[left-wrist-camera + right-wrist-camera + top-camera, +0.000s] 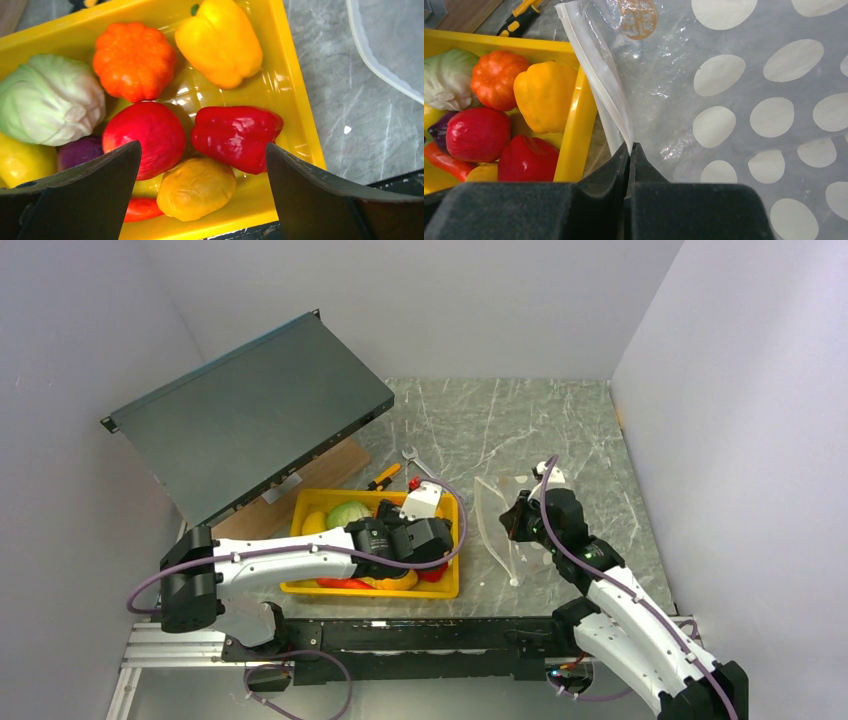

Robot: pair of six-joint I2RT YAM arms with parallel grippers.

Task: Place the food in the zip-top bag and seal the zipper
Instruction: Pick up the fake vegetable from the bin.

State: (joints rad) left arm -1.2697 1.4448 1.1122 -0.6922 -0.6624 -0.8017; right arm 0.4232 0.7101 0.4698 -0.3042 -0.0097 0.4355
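The food lies in a yellow tray (370,589): green cabbage (50,100), orange pumpkin (132,60), yellow pepper (220,42), red apple (144,137), red pepper (235,137), yellow-orange mango (196,189), purple onion (80,152) and a red chili pepper. My left gripper (202,150) is open and empty just above the mango, red pepper and apple; it is over the tray's right half in the top view (425,540). My right gripper (630,146) is shut on the white zipper (596,70) of the clear dotted zip-top bag (749,100) (495,505), holding it up right of the tray.
A dark metal panel (250,410) leans over the back left, above a wooden board (335,465). A silver wrench (415,460) and a yellow-handled tool (383,477) lie behind the tray. White walls close in both sides.
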